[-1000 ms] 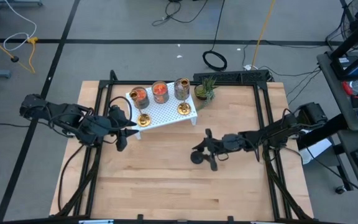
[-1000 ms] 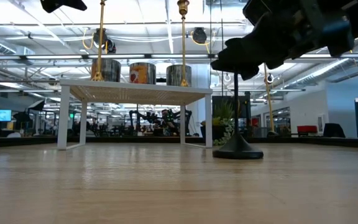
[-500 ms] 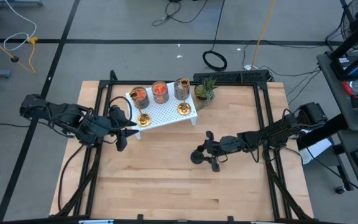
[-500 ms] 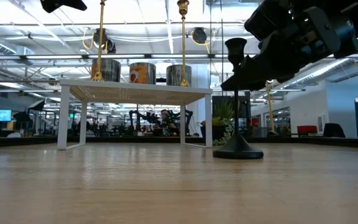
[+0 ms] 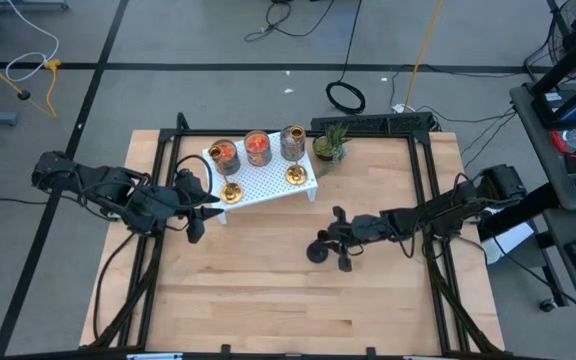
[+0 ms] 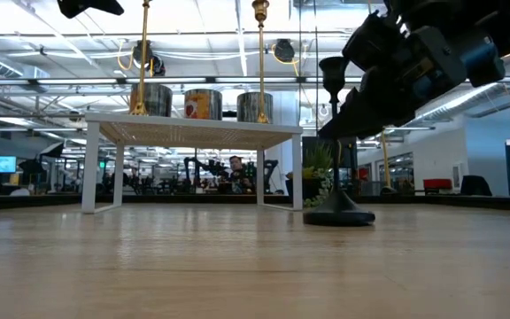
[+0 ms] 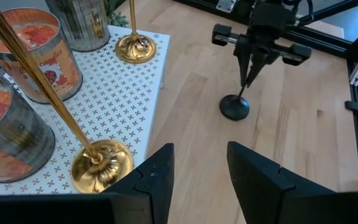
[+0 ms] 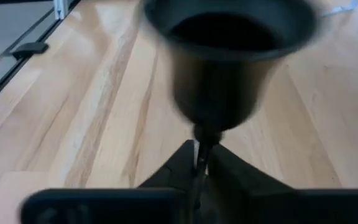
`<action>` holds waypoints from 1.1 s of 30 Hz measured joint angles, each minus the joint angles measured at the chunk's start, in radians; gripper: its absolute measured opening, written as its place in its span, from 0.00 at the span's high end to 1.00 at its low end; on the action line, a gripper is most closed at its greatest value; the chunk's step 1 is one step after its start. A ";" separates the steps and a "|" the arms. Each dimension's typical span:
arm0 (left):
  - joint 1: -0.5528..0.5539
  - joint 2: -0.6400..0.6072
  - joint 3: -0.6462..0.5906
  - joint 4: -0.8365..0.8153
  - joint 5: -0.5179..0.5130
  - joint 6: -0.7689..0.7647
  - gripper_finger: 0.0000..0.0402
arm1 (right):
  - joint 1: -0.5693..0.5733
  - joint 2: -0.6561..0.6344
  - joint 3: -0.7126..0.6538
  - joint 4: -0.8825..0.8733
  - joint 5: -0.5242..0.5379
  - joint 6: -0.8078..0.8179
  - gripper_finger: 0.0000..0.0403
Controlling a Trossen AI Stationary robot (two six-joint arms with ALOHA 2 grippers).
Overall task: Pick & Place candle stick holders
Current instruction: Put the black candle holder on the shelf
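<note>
The black stemmed candle stick holder (image 6: 336, 142) stands on its round base (image 6: 337, 213) on the wood table, right of centre. My right gripper (image 5: 340, 243) is shut on its stem. On the white perforated rack (image 5: 268, 182) at the far left stand two brass stemmed holders (image 5: 232, 192) (image 5: 296, 175) and three metal tins (image 5: 258, 148). My left gripper (image 5: 204, 205) hangs open by the rack's left end, its fingers (image 7: 157, 180) apart and touching nothing. My right gripper pinches the black holder's thin stem (image 8: 199, 152) between its two fingers (image 8: 232, 174), just below the cup (image 8: 222, 68). The fingers come from the table's right side, slanting down, and lie across the stem. The holder stands upright with its base (image 7: 235, 107) on the table.
A small green potted plant (image 5: 330, 146) stands at the rack's right end, near the table's far edge. Black frame rails (image 5: 430, 250) run along the table's left and right sides. Bare wood (image 5: 268, 300) lies between the holder and the near edge.
My right gripper has shut its fingers on the black holder's stem and now sits lower on it, so the cup shows above it. The holder has stayed upright on the table.
</note>
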 joint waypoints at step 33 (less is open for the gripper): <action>0.000 0.000 0.000 0.001 -0.002 0.008 0.62 | -0.062 0.198 0.687 -0.190 0.285 -0.177 0.97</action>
